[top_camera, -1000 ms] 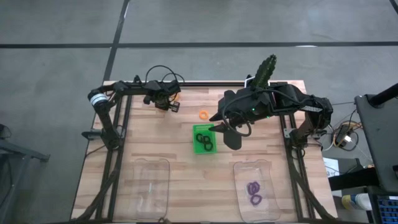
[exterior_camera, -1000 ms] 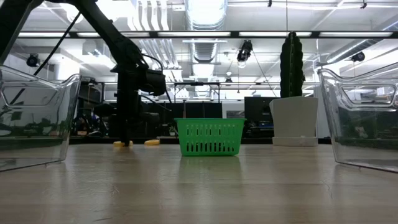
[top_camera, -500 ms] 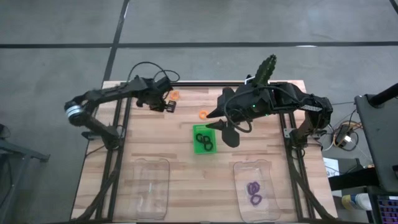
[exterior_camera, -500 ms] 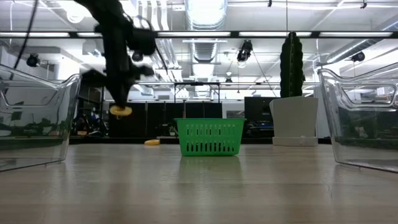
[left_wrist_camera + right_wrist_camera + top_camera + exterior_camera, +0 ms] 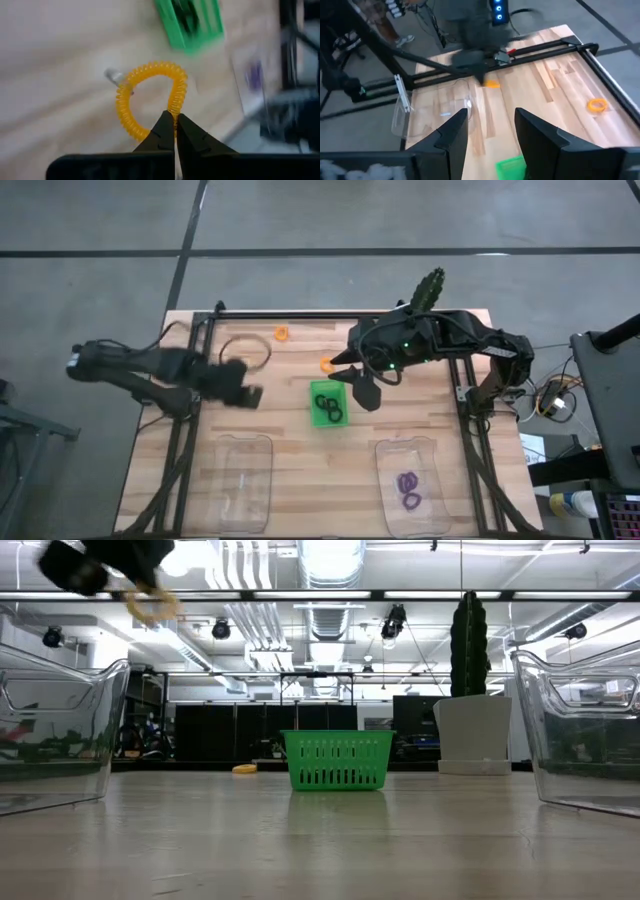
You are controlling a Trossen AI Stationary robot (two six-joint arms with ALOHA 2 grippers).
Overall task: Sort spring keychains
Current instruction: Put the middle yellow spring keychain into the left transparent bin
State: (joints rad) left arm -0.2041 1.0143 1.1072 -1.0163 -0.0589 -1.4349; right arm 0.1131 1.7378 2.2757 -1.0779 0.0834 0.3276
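We see black spring keychains (image 5: 328,406) in the green tray (image 5: 319,419), purple ones (image 5: 409,488) in the right clear container (image 5: 437,500). Our left tool (image 5: 174,131) pinches an orange keychain (image 5: 150,98) above the desk (image 5: 300,450); our right tool (image 5: 491,129) gapes.

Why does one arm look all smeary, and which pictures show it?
High view: the left hand is streaked with motion blur, while the right hand is sharp. Low view: the left hand and its orange keychain are smeared at the top. Left wrist view: the table and green tray blur, the keychain stays crisp.
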